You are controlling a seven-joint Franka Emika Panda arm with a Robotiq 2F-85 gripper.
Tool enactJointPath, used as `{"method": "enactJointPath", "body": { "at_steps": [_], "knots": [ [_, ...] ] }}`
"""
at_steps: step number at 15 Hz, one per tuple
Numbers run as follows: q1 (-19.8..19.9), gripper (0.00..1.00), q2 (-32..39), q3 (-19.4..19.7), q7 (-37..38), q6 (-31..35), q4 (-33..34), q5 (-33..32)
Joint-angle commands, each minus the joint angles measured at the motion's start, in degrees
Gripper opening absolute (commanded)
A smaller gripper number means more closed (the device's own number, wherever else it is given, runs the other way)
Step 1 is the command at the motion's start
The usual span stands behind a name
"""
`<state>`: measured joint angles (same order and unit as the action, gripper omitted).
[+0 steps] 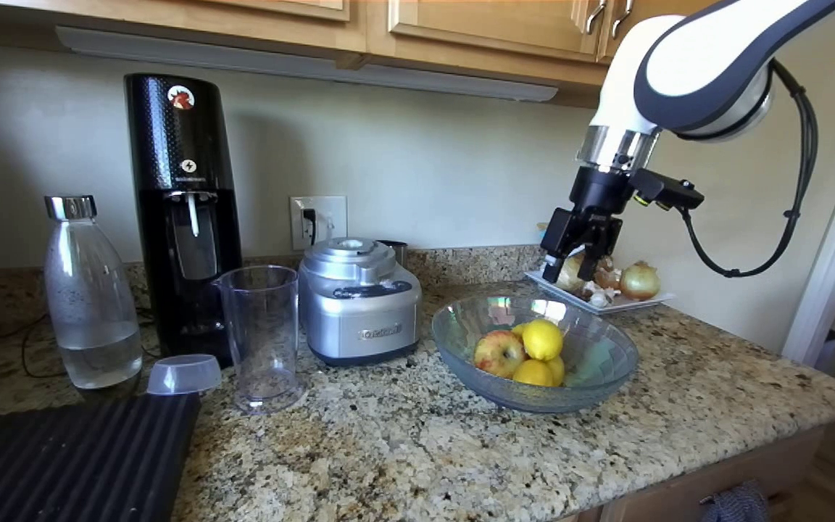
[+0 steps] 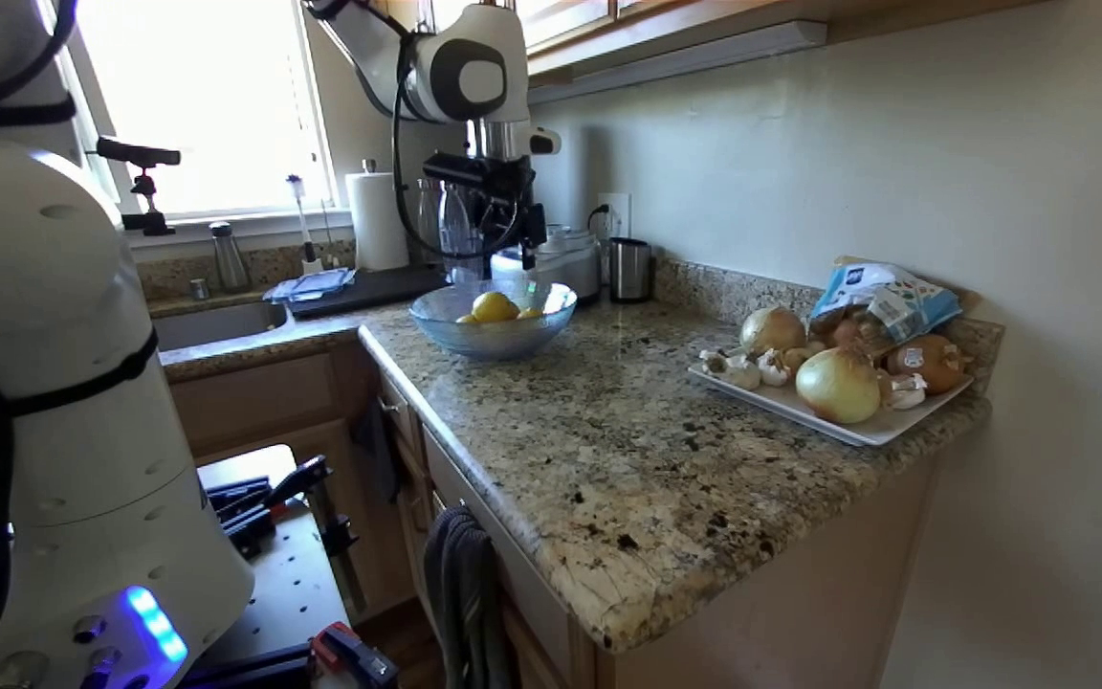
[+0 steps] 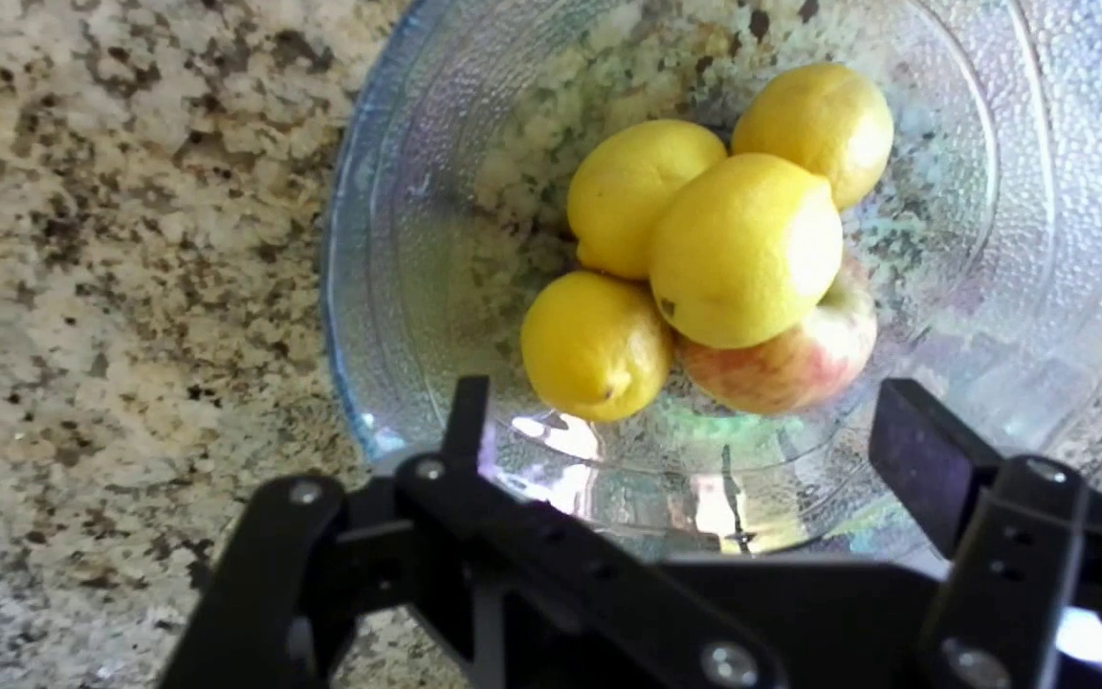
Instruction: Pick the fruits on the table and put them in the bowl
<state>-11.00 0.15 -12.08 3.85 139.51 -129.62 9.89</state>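
Observation:
The clear glass bowl stands on the granite table; the bowl also shows in an exterior view and the wrist view. Several yellow lemons and one red-yellow apple lie together in the bowl, one lemon on top of the others. The lemon pile and apple also show in an exterior view. No fruits show on the bare table. My gripper is open and empty above the bowl, toward its wall side. In the wrist view its fingers are wide apart, touching no fruit.
A white plate with onions, garlic and a blue bag stands near the wall. A steel appliance, tall clear glass, bottle, black machine and black ribbed mat are beside the bowl. Cabinets hang above.

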Motion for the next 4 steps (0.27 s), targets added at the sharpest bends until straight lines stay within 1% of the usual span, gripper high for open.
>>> {"method": "enactJointPath", "body": {
  "at_steps": [1,2,4],
  "knots": [
    [0.94,1.0,-5.55,1.61,0.37,-3.52,-2.17,-1.79],
    [0.22,1.0,-2.0,1.09,0.04,-1.69,0.01,-0.57],
    [0.35,1.0,-2.37,1.22,0.05,-1.82,0.08,-0.57]
  ]
}}
